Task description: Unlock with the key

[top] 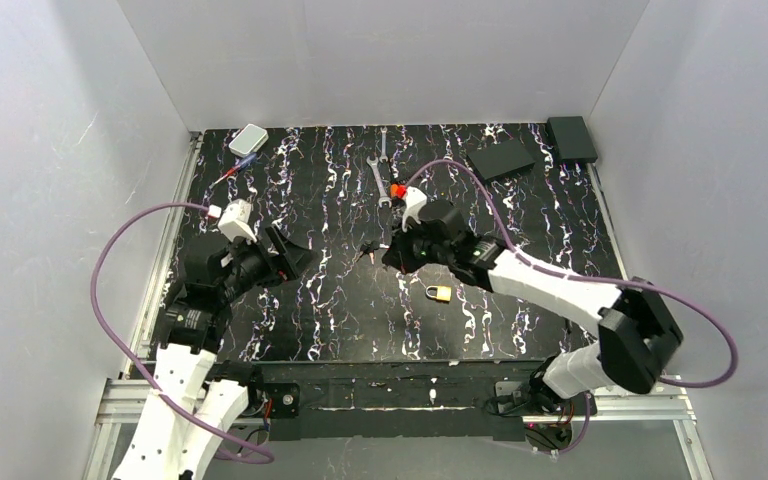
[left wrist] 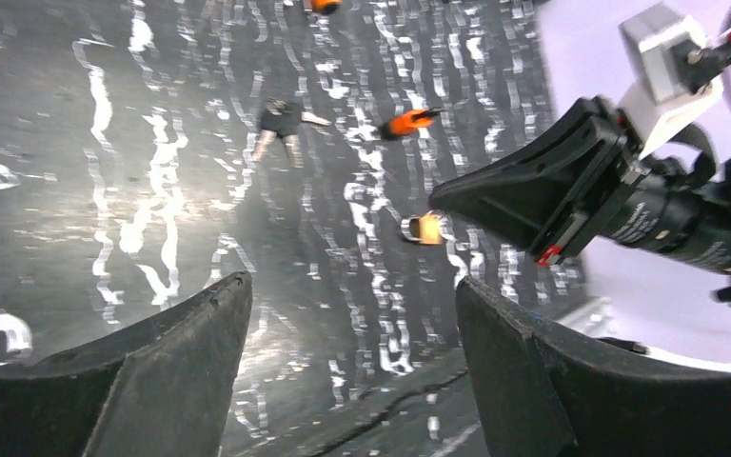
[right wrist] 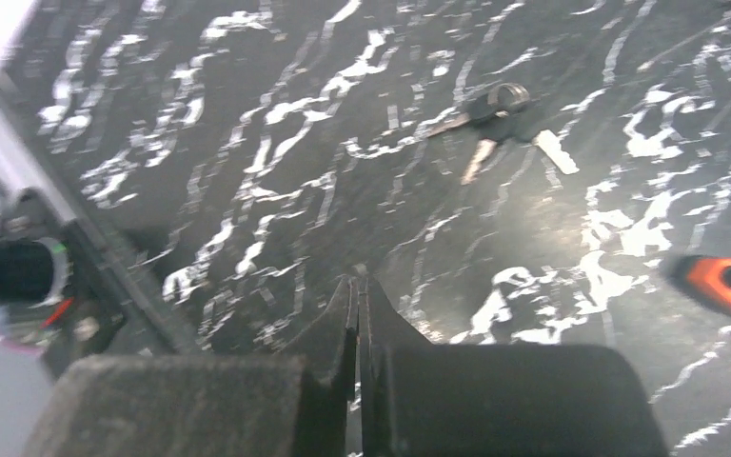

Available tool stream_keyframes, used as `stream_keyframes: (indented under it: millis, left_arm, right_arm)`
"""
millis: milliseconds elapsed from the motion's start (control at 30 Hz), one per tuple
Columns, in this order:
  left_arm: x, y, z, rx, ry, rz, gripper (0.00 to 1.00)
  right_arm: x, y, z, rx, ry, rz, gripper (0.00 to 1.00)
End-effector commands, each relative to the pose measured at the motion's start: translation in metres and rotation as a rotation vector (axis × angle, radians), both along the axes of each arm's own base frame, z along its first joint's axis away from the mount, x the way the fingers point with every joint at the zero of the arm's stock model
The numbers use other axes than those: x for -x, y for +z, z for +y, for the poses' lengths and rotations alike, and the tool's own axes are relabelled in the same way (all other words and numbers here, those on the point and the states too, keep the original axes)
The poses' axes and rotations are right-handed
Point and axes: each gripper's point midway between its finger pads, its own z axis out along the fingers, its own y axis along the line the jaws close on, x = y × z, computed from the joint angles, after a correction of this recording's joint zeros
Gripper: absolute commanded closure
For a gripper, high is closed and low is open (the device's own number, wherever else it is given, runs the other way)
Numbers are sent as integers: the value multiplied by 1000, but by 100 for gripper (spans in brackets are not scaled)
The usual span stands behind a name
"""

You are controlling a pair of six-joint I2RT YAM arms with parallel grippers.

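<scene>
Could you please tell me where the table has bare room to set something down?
Bare: the back stretch between the white box and the wrenches; the right side in front of the dark flat pad; the near strip in front of the padlock. Crowded: the centre, where the key lies near the right gripper.

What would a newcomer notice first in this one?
The right arm's fingers, shut and empty, hover at the middle of the black white-veined table, just short of the key bunch. A small brass padlock lies alone nearer the bases, beside that arm. The left arm's fingers gape wide open at the left, holding nothing.
</scene>
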Motion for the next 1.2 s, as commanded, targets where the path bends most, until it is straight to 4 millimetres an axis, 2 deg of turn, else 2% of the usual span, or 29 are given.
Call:
stream_keyframes:
  millis: [0, 100, 233, 400, 600, 700, 767, 933, 1167]
  left_arm:
    - [18, 27, -32, 275, -79, 1, 25]
    - [25, 30, -40, 369, -87, -9, 26]
    - [25, 28, -48, 555, -29, 50, 28]
    - [22, -7, -66, 755, 117, 344, 31]
    - [27, -22, -112, 777, 127, 512, 34]
    - [31, -33, -130, 772, 153, 610, 44]
    - [33, -39, -138, 788, 177, 652, 47]
    - [30, -40, -140, 830, 243, 645, 50]
    - [30, -35, -142, 895, 285, 684, 50]
  right_arm:
    - [37, 61, 18, -296, 131, 4, 99]
    - [48, 83, 12, -401, 122, 5, 99]
    - [56, 105, 4, -518, 81, 18, 99]
    - [58, 118, -1, -602, 51, -10, 99]
    - [59, 124, -1, -638, 43, -30, 99]
    - [59, 130, -4, -661, 32, -55, 99]
    - [59, 133, -7, -672, 24, -69, 99]
    - [60, 129, -14, -670, 2, -74, 99]
    - [70, 135, -21, -694, 32, -102, 99]
